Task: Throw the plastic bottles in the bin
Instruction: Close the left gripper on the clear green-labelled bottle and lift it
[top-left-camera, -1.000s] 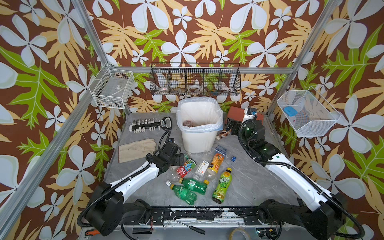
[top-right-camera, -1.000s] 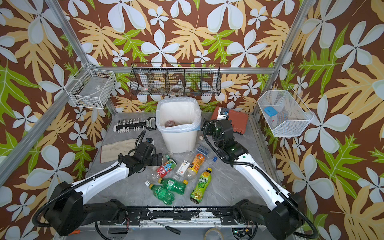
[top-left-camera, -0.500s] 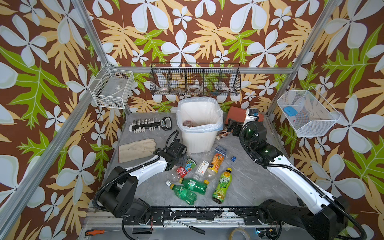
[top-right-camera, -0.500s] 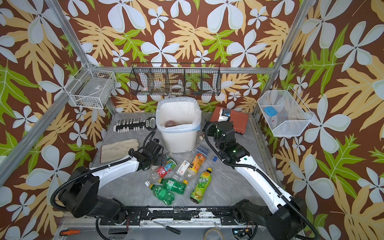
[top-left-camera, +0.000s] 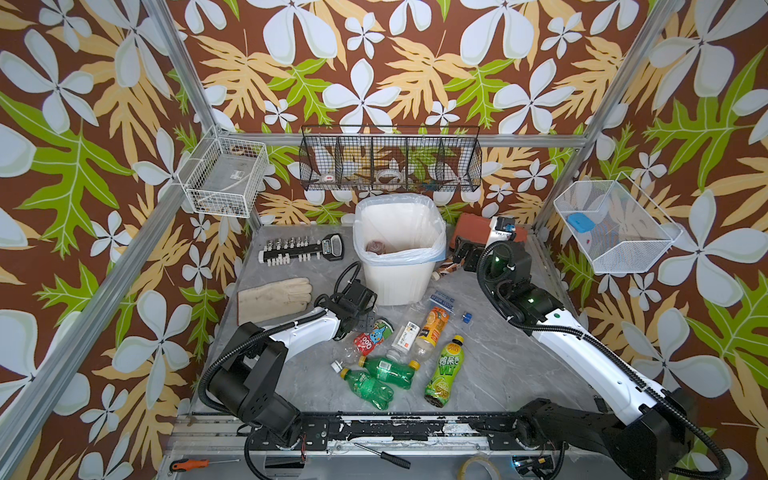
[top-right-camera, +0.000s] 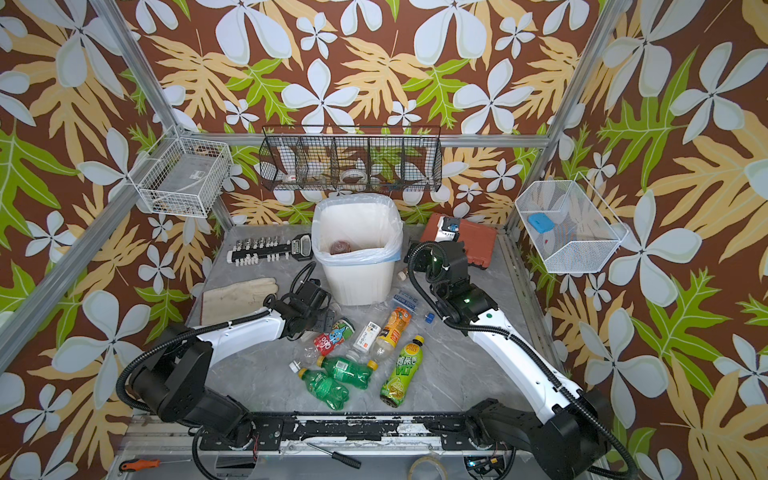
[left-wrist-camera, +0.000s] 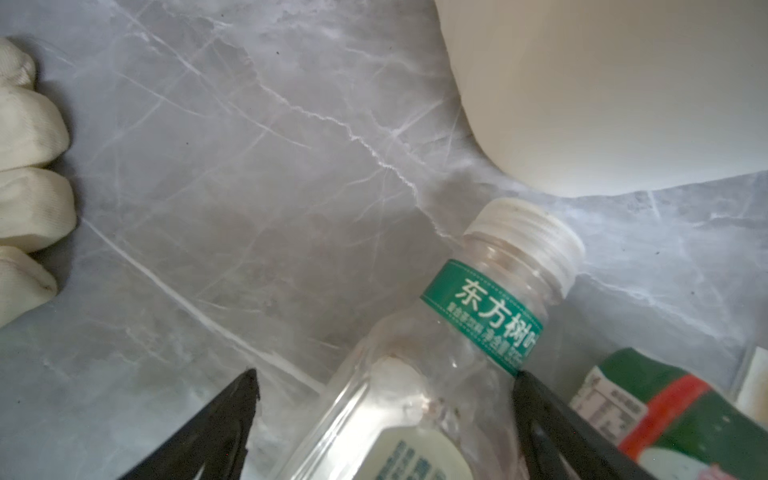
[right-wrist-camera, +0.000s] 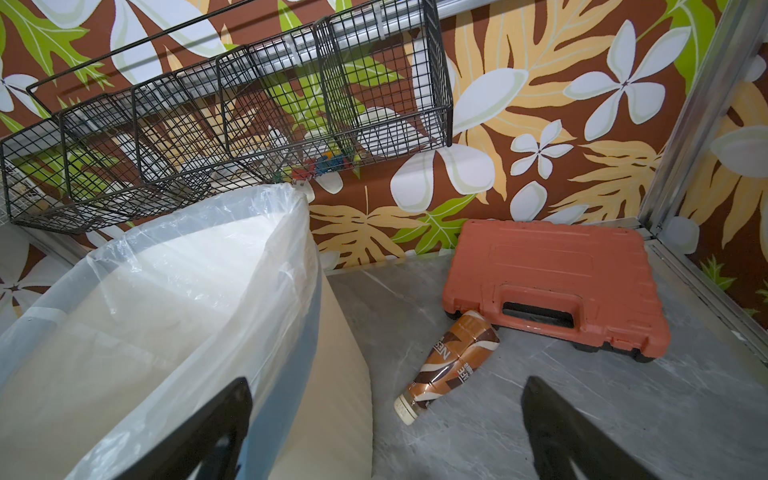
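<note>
Several plastic bottles lie in a heap on the grey table in front of the bin (top-left-camera: 395, 282): a red-labelled one (top-left-camera: 368, 340), an orange one (top-left-camera: 434, 328), two green ones (top-left-camera: 386, 370) and a yellow-green one (top-left-camera: 444, 372). My left gripper (left-wrist-camera: 384, 374) is low at the heap's left edge (top-left-camera: 359, 318), open around a clear bottle (left-wrist-camera: 478, 316) with a green neck band and white cap. One finger is at its label and the other stands apart from it. My right gripper (right-wrist-camera: 386, 384) hangs open and empty right of the bin (right-wrist-camera: 166, 291), above a brown bottle (right-wrist-camera: 453, 361).
A red-brown case (right-wrist-camera: 557, 282) lies at the back right, touching the brown bottle. A pale work glove (top-left-camera: 274, 297) and a socket rack (top-left-camera: 299, 249) lie left of the bin. Wire baskets hang on the walls. A loose blue cap (top-left-camera: 466, 318) lies right of the heap.
My left arm has folded lower and its gripper has slid forward and right to the heap's edge. My right gripper has stayed near the gap between bin and case.
</note>
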